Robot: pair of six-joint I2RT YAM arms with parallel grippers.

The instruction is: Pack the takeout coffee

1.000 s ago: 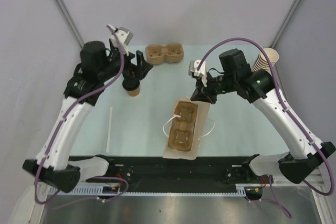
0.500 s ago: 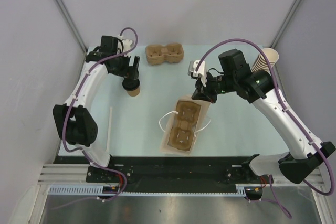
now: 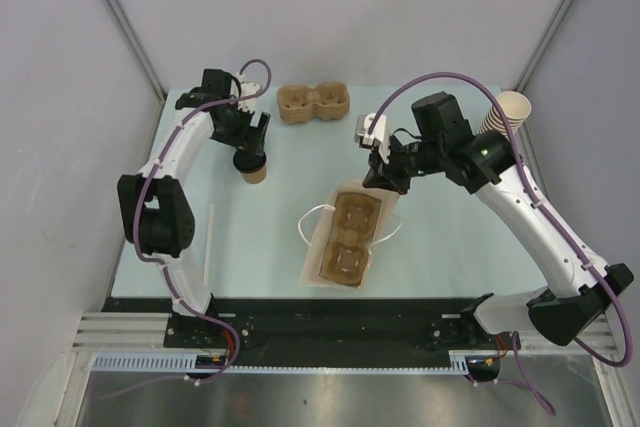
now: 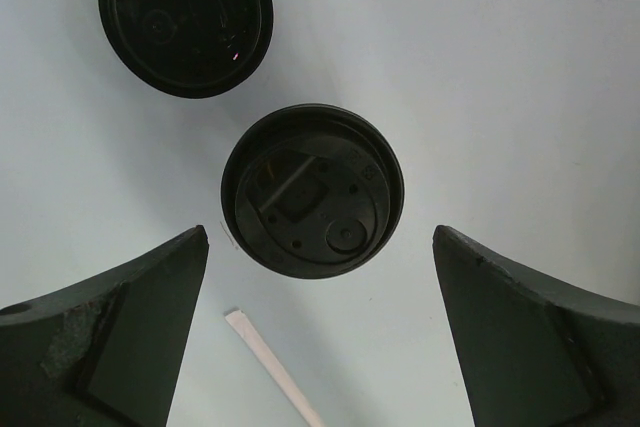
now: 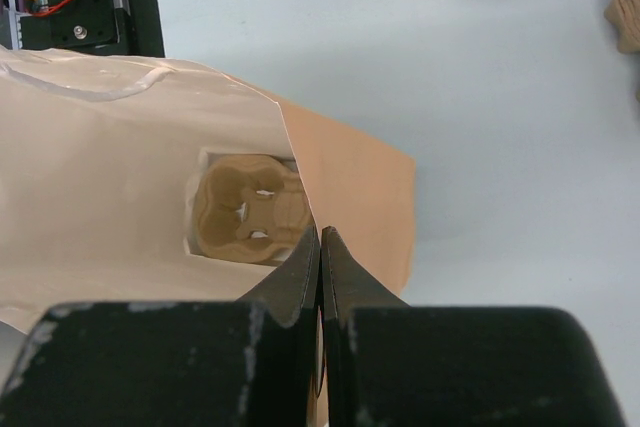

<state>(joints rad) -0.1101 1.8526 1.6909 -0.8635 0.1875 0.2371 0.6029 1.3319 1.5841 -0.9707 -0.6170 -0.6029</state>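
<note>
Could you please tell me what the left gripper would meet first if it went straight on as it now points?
Probably the round black plastic lid on the small tan paper cup, centred below the open left gripper; the gap is unclear.

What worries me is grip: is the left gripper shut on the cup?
No, the left gripper stands wide open, its fingers clear of the cup.

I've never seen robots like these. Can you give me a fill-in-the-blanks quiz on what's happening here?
The left gripper, above the black-lidded cup, has its jaws ____.
The right gripper has its jaws ____ on the edge of the paper bag.
A pulp tray lies ____ that bag.
Missing words: open; shut; inside.
</note>
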